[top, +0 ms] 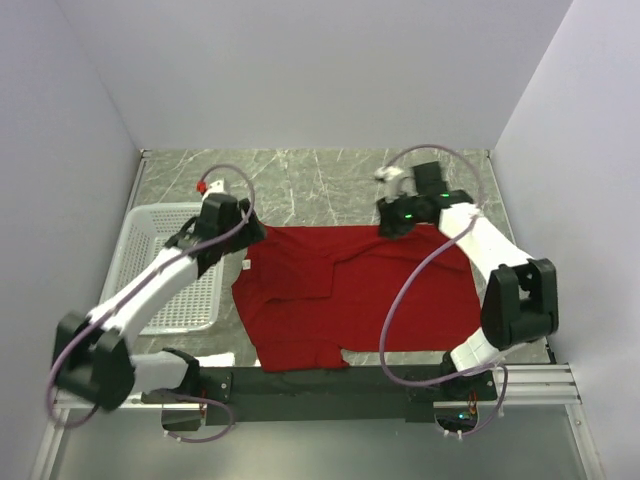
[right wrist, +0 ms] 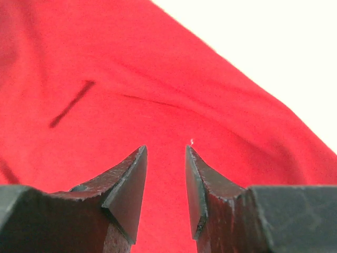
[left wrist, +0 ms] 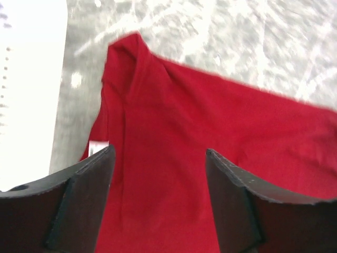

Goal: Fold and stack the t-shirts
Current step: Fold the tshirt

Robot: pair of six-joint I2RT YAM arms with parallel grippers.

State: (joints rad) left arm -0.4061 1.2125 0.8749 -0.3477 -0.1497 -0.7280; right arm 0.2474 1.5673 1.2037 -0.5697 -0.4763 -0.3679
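Down on the marble table, dead centre between the two arms: the t-shirt, near hem up against the dark rail at the arm bases, left edge just beside the white basket. Over to the left gripper now, poised above the shirt's far-left corner, jaws spread wide, nothing between them but air. Red cloth lying below, and a small white tag peeking out by the left finger. Unclenched, then, and holding nothing. Across to the right gripper, up near the middle of the cloth's far edge, jaws parted only narrowly, no fabric pinched in the gap, red filling the view just beyond the tips. Touching the cloth or hovering over it? Cannot tell from here. As for looks: plain deep red, short-sleeved, spread wider than the basket, and not lying neat. Note a long crease running across the upper half, one layer lapped over another there, plus a ragged outline along the near edge with a notch in the middle. And the count: one shirt, one basket, one tag, two grippers, both unclenched.
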